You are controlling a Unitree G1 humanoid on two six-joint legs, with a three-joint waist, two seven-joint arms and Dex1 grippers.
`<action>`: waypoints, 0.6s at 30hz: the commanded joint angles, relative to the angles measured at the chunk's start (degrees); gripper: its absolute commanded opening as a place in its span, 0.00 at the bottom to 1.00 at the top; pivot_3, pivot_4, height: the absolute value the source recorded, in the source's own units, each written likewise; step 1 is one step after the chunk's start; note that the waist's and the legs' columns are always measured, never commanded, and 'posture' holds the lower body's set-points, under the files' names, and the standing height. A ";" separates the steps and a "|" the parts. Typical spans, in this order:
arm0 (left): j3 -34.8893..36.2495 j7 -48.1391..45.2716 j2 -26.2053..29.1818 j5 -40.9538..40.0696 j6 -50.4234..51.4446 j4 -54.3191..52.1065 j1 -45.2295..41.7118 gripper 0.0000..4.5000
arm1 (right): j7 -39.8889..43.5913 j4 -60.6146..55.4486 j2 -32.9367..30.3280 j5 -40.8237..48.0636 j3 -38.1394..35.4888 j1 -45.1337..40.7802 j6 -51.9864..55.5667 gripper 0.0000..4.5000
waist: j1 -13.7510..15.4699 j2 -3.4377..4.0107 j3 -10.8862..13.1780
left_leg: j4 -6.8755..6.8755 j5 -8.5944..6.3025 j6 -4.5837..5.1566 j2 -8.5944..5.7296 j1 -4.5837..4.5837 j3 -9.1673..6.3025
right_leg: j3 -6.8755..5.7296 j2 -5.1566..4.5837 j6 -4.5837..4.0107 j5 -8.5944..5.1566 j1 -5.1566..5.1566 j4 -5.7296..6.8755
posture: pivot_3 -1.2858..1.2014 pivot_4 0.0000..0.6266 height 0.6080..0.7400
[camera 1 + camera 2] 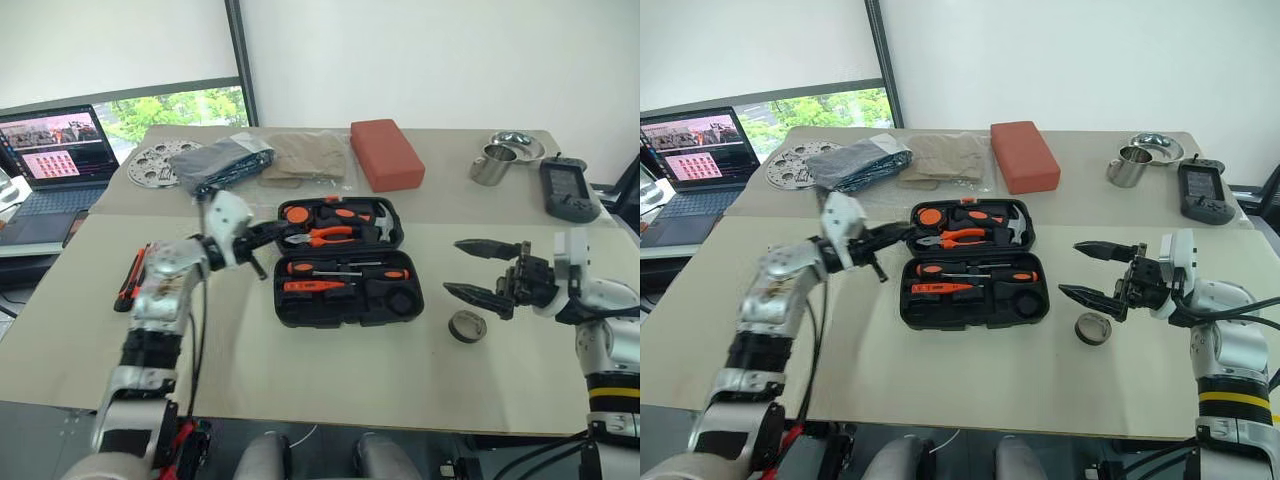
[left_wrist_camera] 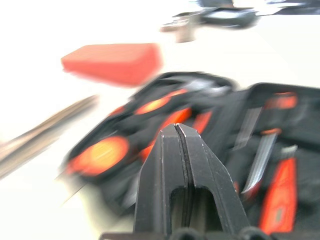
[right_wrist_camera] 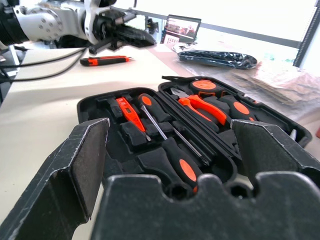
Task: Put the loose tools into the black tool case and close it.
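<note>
Left eye view: black tool case [image 1: 345, 262] lies open mid-desk [image 1: 300, 370], most slots filled. Two loose tools remain: one utility knife [image 1: 129, 277] beside my left arm, one tape roll [image 1: 466, 326] under my right hand [image 1: 470, 268], spread empty. My left hand [image 1: 283, 233], pinched closed, holds nothing.
</note>
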 commanded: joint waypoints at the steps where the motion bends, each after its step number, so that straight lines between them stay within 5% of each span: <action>1: 6.56 11.79 1.20 1.36 6.70 -8.60 5.68 0.00 | 1.76 -0.14 0.54 1.82 0.01 -2.17 0.87 1.00 | 0.14 -0.01 0.00 | 0.00 0.00 0.00 0.00 0.00 -0.06 | 0.00 -0.02 0.00 0.00 0.00 0.00 | 0.52 0.24 1.00; 7: 16.53 28.85 0.48 2.56 15.73 -11.18 10.01 0.00 | 4.39 3.17 1.34 1.22 1.14 -5.45 0.72 1.00 | 0.48 -0.05 0.03 | 0.01 0.00 0.00 0.01 -0.01 -0.18 | -0.07 -0.08 0.00 0.00 0.00 -0.01 | 0.52 0.24 1.00; 18: 19.57 25.85 9.71 1.28 17.62 -3.20 15.22 0.83 | 7.02 7.06 1.66 0.29 2.25 -8.34 -0.35 1.00 | 0.57 -0.06 0.03 | -0.16 0.00 -0.02 0.00 0.04 -0.17 | -0.13 -0.15 -0.03 0.01 -0.02 -0.04 | 0.52 0.24 1.00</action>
